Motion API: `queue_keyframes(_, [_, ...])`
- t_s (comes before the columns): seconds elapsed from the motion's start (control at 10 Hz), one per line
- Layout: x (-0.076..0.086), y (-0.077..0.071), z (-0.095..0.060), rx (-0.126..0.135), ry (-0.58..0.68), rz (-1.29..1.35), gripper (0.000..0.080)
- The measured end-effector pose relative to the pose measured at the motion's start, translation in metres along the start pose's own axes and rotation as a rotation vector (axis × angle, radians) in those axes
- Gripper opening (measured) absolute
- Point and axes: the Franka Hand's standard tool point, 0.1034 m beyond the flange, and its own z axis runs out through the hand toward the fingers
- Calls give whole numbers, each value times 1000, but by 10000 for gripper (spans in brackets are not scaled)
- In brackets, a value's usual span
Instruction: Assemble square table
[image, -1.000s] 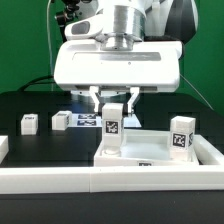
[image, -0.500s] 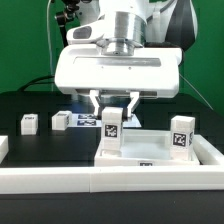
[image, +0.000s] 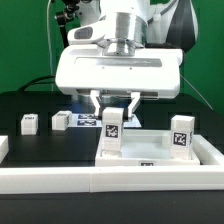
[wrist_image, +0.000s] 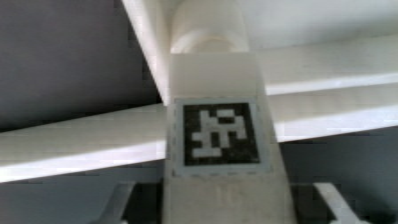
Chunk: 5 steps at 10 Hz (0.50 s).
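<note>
Jaws of the Panda's two-finger gripper (image: 114, 108) sit closed on the upper end of a small white block leg (image: 112, 128) w/ a black-white tag on its face. The fingers (image: 99, 100) flank it on both sides and press against it, as far as the exterior view shows. That leg stands upright at the corner of the white plastic square tabletop (image: 150, 149) toward the exterior view's left, its foot touching the tabletop. The wrist view looks along the same leg (wrist_image: 222, 120), tag facing the cam, w/ dark finger pads close at either side and white bands of the tabletop crossing behind. That picture is blurred, so the corner socket can't be made out. A second white tagged leg (image: 181, 136) stands upright at the tabletop's corner toward the exterior view's right, apart from the gripper. The tabletop lies flat on the black table surface (image: 40, 148), approx. centre-right in the exterior view, just behind a long white border rail (image: 110, 183) that runs across the front. A third leg (image: 29, 122) and a fourth leg (image: 61, 119), both white tagged blocks, sit loose on the black surface toward the exterior view's left, well apart from the tabletop. The fourth is just beside the marker board (image: 88, 121), which lies flat behind the gripped leg.
</note>
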Motion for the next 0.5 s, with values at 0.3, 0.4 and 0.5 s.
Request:
queue_keyframes(0.3, [-1, 0, 1, 0, -5, 0, 592])
queue_keyframes(0.4, [-1, 0, 1, 0, -5, 0, 632])
queue_keyframes(0.5, [-1, 0, 1, 0, -5, 0, 644])
